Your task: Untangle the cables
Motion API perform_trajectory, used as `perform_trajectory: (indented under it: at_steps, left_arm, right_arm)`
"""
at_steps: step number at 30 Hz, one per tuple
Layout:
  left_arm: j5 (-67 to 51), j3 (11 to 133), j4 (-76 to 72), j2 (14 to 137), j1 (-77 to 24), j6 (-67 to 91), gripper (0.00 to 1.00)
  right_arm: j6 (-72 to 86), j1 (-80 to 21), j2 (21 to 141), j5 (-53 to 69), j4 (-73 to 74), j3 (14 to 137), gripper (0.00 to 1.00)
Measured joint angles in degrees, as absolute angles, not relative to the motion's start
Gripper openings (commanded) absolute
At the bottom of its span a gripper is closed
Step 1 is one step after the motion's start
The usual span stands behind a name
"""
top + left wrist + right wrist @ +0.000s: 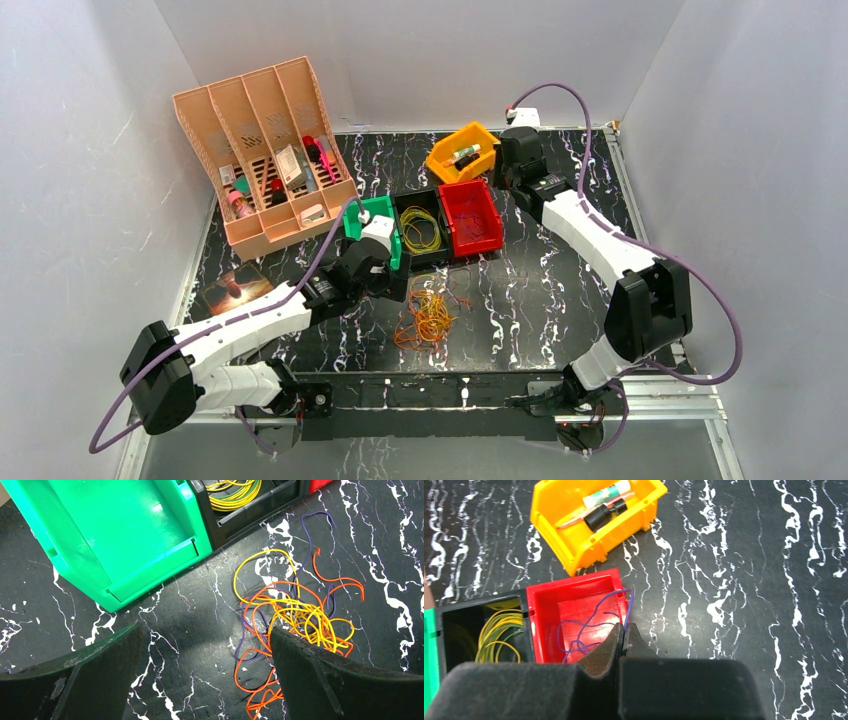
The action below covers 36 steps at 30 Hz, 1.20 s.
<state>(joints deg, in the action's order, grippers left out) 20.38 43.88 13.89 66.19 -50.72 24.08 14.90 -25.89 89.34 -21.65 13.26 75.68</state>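
Note:
A tangle of orange, yellow and purple cables (428, 318) lies on the black marbled table in front of the bins; it fills the right half of the left wrist view (295, 620). My left gripper (388, 275) hangs open and empty just left of the tangle, with its right finger (325, 680) over the tangle's edge. My right gripper (500, 170) is shut on a thin purple cable (594, 611), which hangs down into the red bin (536, 620). Its fingertips (616, 632) are pressed together over the bin's right rim.
A green bin (372, 215), a black bin holding coiled yellow cables (422, 230) and the red bin (470, 218) stand in a row. A yellow bin (462, 152) with small items sits behind them. A peach organiser (265, 150) stands at the back left.

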Motion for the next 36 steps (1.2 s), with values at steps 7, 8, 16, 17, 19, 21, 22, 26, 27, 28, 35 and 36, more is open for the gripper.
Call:
perform_trajectory:
  at_steps: [7,8,16,17,19,21,22,26,27,28,35,36]
  left_arm:
    - [20.3,43.9,13.9,66.2,-50.7,24.1,0.98]
    - [20.3,43.9,13.9,66.2,-50.7,24.1,0.98]
    - [20.4,43.9,14.0,66.0,-50.7,24.7,0.98]
    - [20.4,43.9,14.0,66.0,-50.7,24.7,0.98]
    - [20.3,43.9,14.0,66.0,-50.7,24.7,0.98]
    - [20.4,43.9,14.0,66.0,-50.7,24.7,0.98]
    - [20.4,43.9,14.0,66.0,-50.7,24.7,0.98]
    - [20.4,43.9,14.0,66.0,-50.7,24.7,0.98]
    - [20.4,43.9,14.0,66.0,-50.7,24.8,0.98]
    - [20.4,43.9,14.0,66.0,-50.7,24.8,0.98]
    - [20.6,43.9,14.5,66.0,-50.7,25.6,0.98]
    - [20.6,43.9,14.6,66.0,-50.7,25.6,0.98]
  right_arm:
    - [14.5,-25.9,92.7,-23.9,13.5,77.1,0.00]
    - [14.4,-25.9,93.6,-23.6,13.5,77.5,0.00]
    - [13.5,-25.9,99.4,-15.8,13.0,77.7,0.00]
    - [13.4,-25.9,99.5,-14.9,12.7,77.4,0.00]
    - [13.3,-25.9,99.5,-12.9,11.9,76.5,0.00]
    - [13.3,-26.0,99.5,-11.4,11.7,75.7,0.00]
    - [13.3,-26.0,99.5,-10.7,11.5,75.2,0.00]
    - [13.3,-26.1,99.7,-8.4,11.7,74.0,0.00]
    - [13.3,-26.1,100.1,-8.0,11.6,74.0,0.00]
    - [13.3,-26.2,100.7,-7.5,11.5,74.0,0.01]
    - [13.1,-26.9,108.5,-5.5,11.9,74.6,0.03]
    - [13.0,-27.0,109.1,-5.5,11.9,74.8,0.05]
